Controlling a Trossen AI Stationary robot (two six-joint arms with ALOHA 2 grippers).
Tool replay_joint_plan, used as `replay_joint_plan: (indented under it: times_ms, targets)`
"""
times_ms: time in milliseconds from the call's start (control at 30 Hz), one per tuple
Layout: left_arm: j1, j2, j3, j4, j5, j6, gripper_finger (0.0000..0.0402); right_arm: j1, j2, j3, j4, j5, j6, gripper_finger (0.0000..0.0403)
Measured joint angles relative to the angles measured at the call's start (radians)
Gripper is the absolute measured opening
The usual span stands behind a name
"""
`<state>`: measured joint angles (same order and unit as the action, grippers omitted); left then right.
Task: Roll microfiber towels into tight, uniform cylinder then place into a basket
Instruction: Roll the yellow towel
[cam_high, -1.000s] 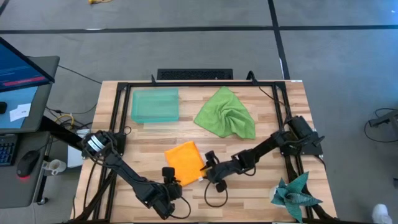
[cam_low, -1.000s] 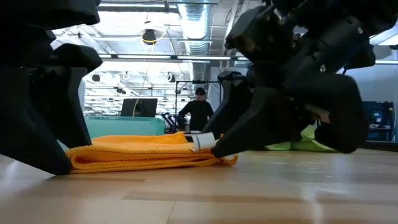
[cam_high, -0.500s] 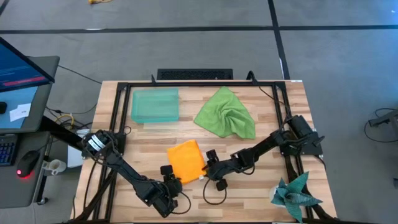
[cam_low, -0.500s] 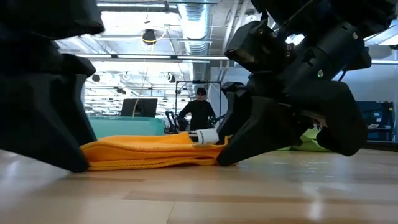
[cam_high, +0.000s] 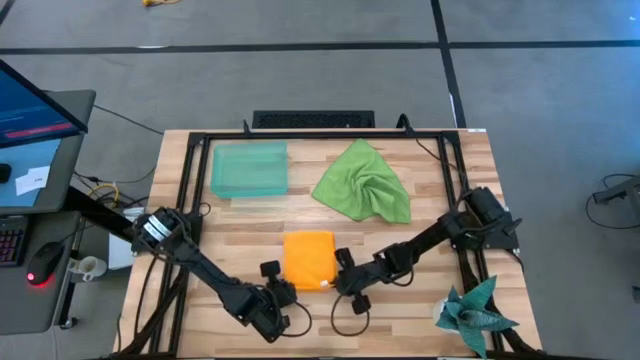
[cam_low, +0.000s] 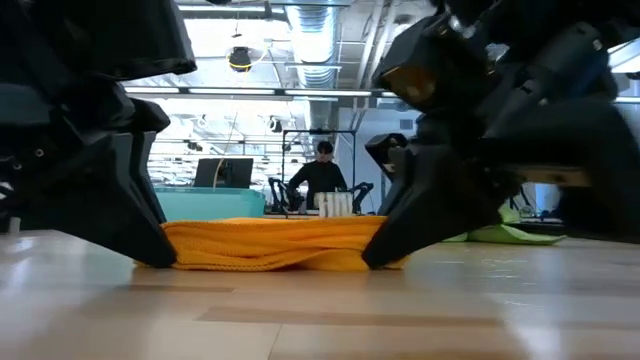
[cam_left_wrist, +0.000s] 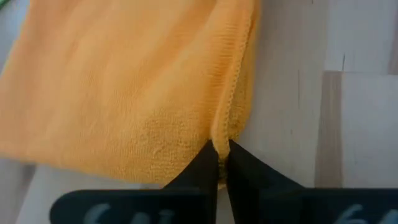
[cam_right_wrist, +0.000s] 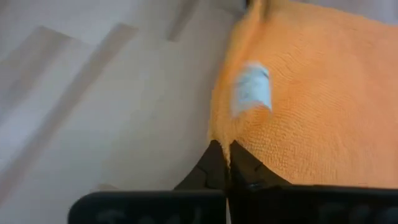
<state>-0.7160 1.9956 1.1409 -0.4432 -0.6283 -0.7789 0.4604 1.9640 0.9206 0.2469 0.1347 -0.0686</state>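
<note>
From above, the orange towel (cam_high: 309, 260) lies folded near the table's (cam_high: 440, 180) front edge, the left gripper (cam_high: 283, 291) and right gripper (cam_high: 339, 281) pinching its two front corners; green towel (cam_high: 365, 183) and basket (cam_high: 249, 169) sit toward the back, a teal cloth (cam_high: 474, 311) at the front right corner. At table height both dark grippers block the towel's ends. Each wrist view shows fingers (cam_left_wrist: 205, 168) clamped on orange hem, a white tag (cam_right_wrist: 252, 88) blurred in the right one.

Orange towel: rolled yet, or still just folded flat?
Folded flat, not rolled. The orange towel lies as a low layered rectangle on the table, with the left hand and right hand each shut on a near corner.
</note>
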Motion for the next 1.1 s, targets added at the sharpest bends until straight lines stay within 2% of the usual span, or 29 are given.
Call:
replay_joint_plan:
  times_ms: [100, 233, 433, 533, 667, 733, 800, 933, 1100]
  targets:
    - [0.001, 0.0, 0.018, 0.005, 0.038, 0.0, 0.0014, 0.012, 0.0, 0.029, -0.058, -0.003, 0.017, 0.0018]
    - [-0.002, -0.007, 0.053, 0.008, 0.121, 0.018, 0.0015, 0.016, 0.002, 0.112, -0.219, -0.008, 0.028, 0.0029]
    - [0.007, -0.022, 0.099, 0.009, 0.296, -0.017, 0.0015, 0.018, 0.003, 0.214, -0.397, -0.04, 0.092, 0.0012]
    - [0.017, -0.022, 0.123, 0.01, 0.399, -0.072, 0.0015, 0.015, 0.003, 0.253, -0.448, -0.176, 0.141, 0.0009]
    - [0.029, -0.023, 0.159, -0.028, 0.49, -0.171, 0.0016, -0.002, 0.003, 0.275, -0.451, -0.471, 0.207, 0.0016]
    - [0.03, -0.025, 0.172, -0.092, 0.532, -0.199, 0.0016, -0.007, 0.003, 0.277, -0.469, -0.583, 0.233, 0.0017]
    - [0.028, -0.023, 0.181, -0.143, 0.544, -0.223, 0.0016, -0.012, 0.005, 0.277, -0.47, -0.615, 0.257, 0.0015]
    - [0.03, -0.026, 0.195, -0.229, 0.53, -0.253, 0.0016, -0.042, 0.031, 0.279, -0.452, -0.613, 0.328, 0.0011]
    - [0.023, -0.025, 0.194, -0.26, 0.47, -0.226, 0.0016, -0.087, 0.087, 0.28, -0.428, -0.611, 0.427, 0.0016]
